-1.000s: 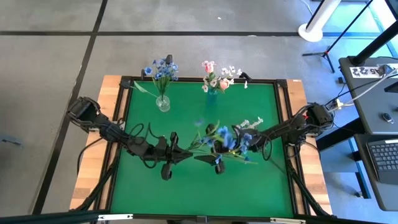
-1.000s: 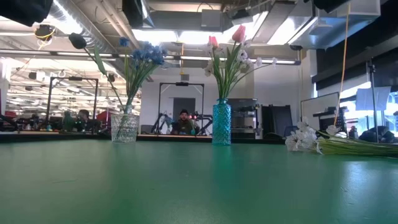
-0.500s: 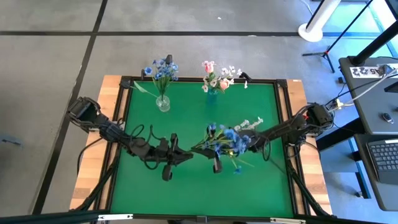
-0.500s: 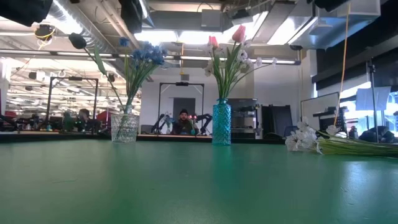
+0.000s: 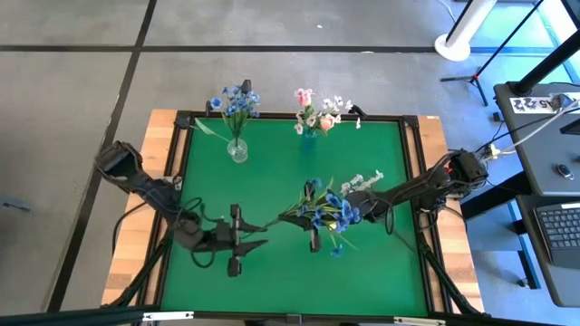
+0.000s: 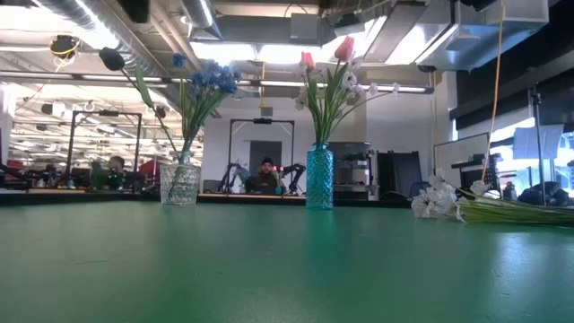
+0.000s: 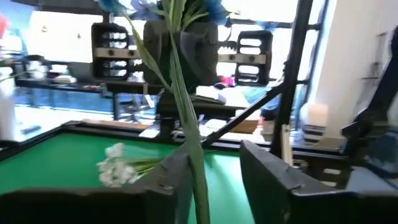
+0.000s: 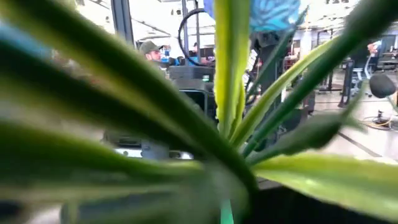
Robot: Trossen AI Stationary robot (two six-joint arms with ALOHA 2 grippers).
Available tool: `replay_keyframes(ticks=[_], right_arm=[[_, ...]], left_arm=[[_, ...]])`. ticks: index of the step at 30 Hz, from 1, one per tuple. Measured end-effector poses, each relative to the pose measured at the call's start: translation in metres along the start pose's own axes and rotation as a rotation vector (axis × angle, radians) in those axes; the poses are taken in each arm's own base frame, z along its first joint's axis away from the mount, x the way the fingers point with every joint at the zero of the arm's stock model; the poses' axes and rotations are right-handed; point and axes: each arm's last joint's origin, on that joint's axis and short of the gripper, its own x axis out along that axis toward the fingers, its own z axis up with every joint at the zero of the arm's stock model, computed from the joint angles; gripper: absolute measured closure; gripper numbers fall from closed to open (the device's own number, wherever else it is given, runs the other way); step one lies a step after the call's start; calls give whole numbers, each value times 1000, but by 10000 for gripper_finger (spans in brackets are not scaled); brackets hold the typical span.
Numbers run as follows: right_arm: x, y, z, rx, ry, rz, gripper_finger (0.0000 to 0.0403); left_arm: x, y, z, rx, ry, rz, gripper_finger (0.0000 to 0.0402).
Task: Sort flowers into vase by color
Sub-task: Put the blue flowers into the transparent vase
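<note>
A blue flower (image 5: 328,214) with long green leaves hangs over the middle of the green table (image 5: 272,172). My right gripper (image 5: 296,218) is shut on it, mostly hidden under its heads. Its thin stem (image 7: 194,155) runs out between the open fingers of my left gripper (image 5: 259,233). A clear vase (image 5: 237,150) with blue flowers and a teal vase (image 5: 308,134) with pink and white ones stand at the far edge. A white spray (image 5: 364,179) lies flat on the table. My right gripper has the blue flower near where its leaves spring from the stem (image 8: 239,177), coming level from the table's right side. Leaves hide the fingers and the exact place of contact. The flower is lifted clear of the table. My left gripper has the stem close beside one finger (image 7: 169,180); I cannot tell whether they touch.
A black frame (image 5: 412,181) rims the table, with wooden boards outside it. The white spray (image 6: 437,201) lies right of the middle, under my right arm. Bare green surface spreads in front of both vases. People sit in the room beyond the far edge.
My left gripper has drawn back toward the table's left and near edges, away from the flower heads, with the stem's end now between its fingers. The blue flower is now held in my right gripper, which has just closed, its heads turning a little.
</note>
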Motion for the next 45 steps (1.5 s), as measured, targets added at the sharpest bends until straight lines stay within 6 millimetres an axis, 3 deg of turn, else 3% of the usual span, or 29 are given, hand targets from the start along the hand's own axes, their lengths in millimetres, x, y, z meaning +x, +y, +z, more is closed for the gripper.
replay_keyframes(ticks=[9, 18, 23, 28, 32, 39, 45], right_arm=[[-1, -2, -3, -17, 50, -36, 401], [-1, -3, -8, -31, 91, -53, 402], [-1, -3, -8, -31, 94, -50, 402], [-1, -2, -10, -32, 113, -45, 402], [-2, -3, -13, -37, 144, -53, 403], [-2, -3, -15, -42, 171, -66, 403], [-2, -4, -17, -43, 184, -78, 403]], left_arm=[[-27, -22, 6, -7, 18, 112, 193], [-37, -47, 24, 53, 51, 250, 184], [-19, -46, 28, 64, 83, 276, 184], [15, -24, 19, 66, 233, 299, 184], [37, -10, 28, 47, 336, 304, 184], [45, -8, 40, 103, 365, 314, 184], [47, 2, 35, 130, 416, 351, 204]])
